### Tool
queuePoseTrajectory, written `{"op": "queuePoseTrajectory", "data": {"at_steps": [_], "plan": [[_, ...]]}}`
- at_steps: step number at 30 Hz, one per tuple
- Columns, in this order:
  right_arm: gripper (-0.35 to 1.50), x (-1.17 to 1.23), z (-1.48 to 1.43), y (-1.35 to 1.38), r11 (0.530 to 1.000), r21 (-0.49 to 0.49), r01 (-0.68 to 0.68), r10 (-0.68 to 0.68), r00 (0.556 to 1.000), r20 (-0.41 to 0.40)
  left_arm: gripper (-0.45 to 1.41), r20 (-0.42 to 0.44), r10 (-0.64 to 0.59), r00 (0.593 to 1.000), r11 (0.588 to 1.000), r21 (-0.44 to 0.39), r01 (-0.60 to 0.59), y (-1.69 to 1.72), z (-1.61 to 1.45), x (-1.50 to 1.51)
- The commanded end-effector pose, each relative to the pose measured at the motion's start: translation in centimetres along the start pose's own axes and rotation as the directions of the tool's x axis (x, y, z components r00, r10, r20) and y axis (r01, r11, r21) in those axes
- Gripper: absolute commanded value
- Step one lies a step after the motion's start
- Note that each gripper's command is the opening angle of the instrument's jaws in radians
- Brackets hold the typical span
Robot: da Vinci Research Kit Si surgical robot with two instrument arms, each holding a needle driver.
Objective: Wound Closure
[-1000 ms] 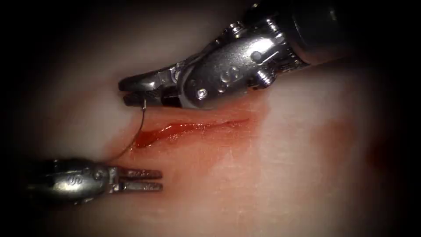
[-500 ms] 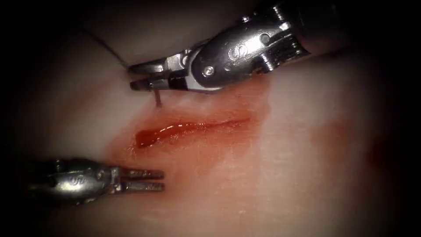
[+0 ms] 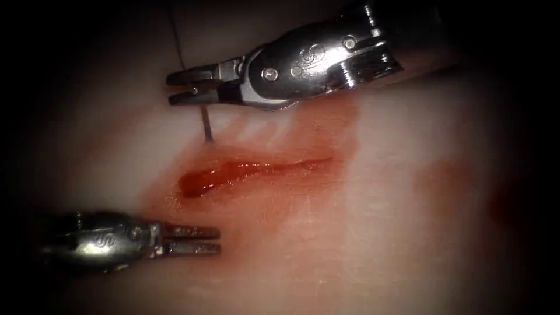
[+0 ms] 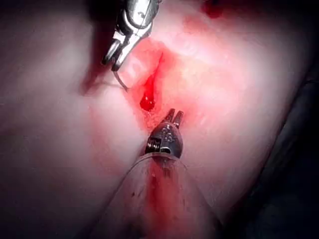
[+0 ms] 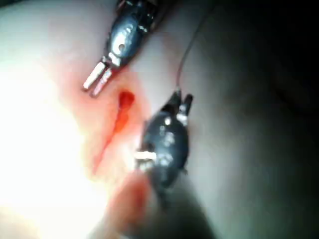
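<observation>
My right tool (image 3: 173,88) reaches in from the upper right, its jaws shut on the needle (image 3: 205,123) near its upper end. The needle hangs down from the jaws and its lower end meets the tissue (image 3: 379,221) just beyond the left end of the cut (image 3: 256,169); how deep it sits I cannot tell. Thread (image 3: 177,41) runs up and away from the jaws. My left tool (image 3: 217,240) lies on the near side of the cut at the left, jaws slightly open and holding nothing. The left wrist view has the left tool (image 4: 174,116), the right tool (image 4: 112,56) and the needle (image 4: 118,80).
Red fluid (image 3: 192,184) pools in the left end of the cut, and the tissue around it is stained pink. A darker red patch (image 3: 443,181) lies on the tissue to the right. In the right wrist view, thread (image 5: 192,42) trails off from the right tool (image 5: 179,99).
The right tool has lifted and rolled away from the cut with the needle. The thread that curved down past the cut's left end now runs up from the jaws. The left tool has stayed put.
</observation>
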Motion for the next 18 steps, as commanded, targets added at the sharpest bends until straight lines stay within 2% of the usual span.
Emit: {"op": "queuePoseTrajectory", "data": {"at_steps": [1, 4, 18], "plan": [[-0.35, -0.05, 0.04, 0.02, 1.000, -0.022, -0.008, 0.008, 1.000, 0.009, 0.07, 0.000, -0.002, 1.000, 1.000, -0.003, 0.002, 0.03, 0.08, -0.05], [-0.35, -0.07, 0.01, 0.06, 0.998, -0.062, -0.031, 0.033, 0.999, 0.024, 0.07, 0.003, -0.002, 1.000, 1.000, -0.002, 0.002, 0.03, 0.08, -0.05], [-0.35, -0.08, 0.08, 0.11, 0.985, -0.070, -0.160, 0.162, 0.987, 0.011, 0.07, 0.009, 0.004, 1.000, 1.000, -0.001, -0.004, 0.04, 0.08, -0.05]]}}
